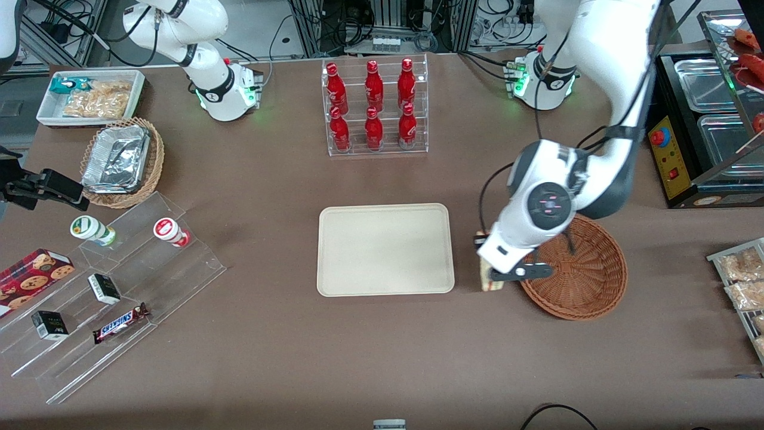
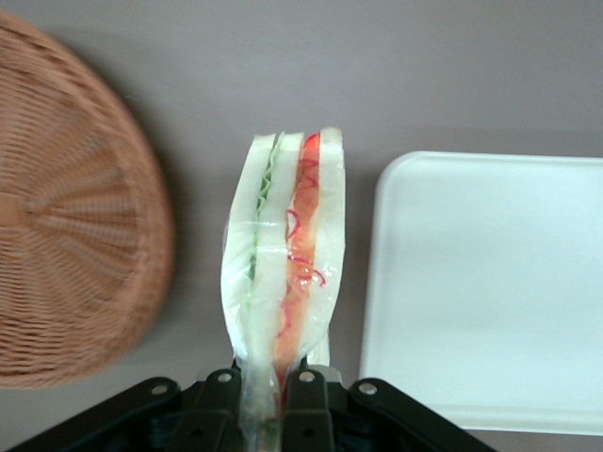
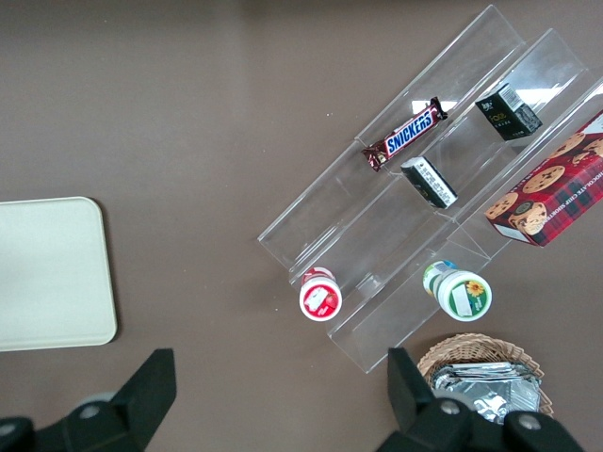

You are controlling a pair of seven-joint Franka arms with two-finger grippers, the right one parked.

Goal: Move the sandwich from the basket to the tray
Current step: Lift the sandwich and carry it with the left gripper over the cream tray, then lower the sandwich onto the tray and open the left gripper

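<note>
My left gripper (image 1: 493,276) is shut on the wrapped sandwich (image 2: 285,254), a pale wedge with green and red filling on its cut edge. It holds the sandwich (image 1: 490,280) above the bare table strip between the reddish-brown basket (image 1: 588,280) and the beige tray (image 1: 385,248). In the left wrist view the basket (image 2: 66,217) lies on one side of the sandwich and the tray (image 2: 490,282) on the other. No food shows in the basket or on the tray.
An acrylic rack of red bottles (image 1: 374,106) stands farther from the front camera than the tray. Stepped acrylic shelves with snacks (image 1: 113,280), a tan basket of foil trays (image 1: 122,161) and a white snack bin (image 1: 89,95) lie toward the parked arm's end. A black warmer (image 1: 710,119) stands at the working arm's end.
</note>
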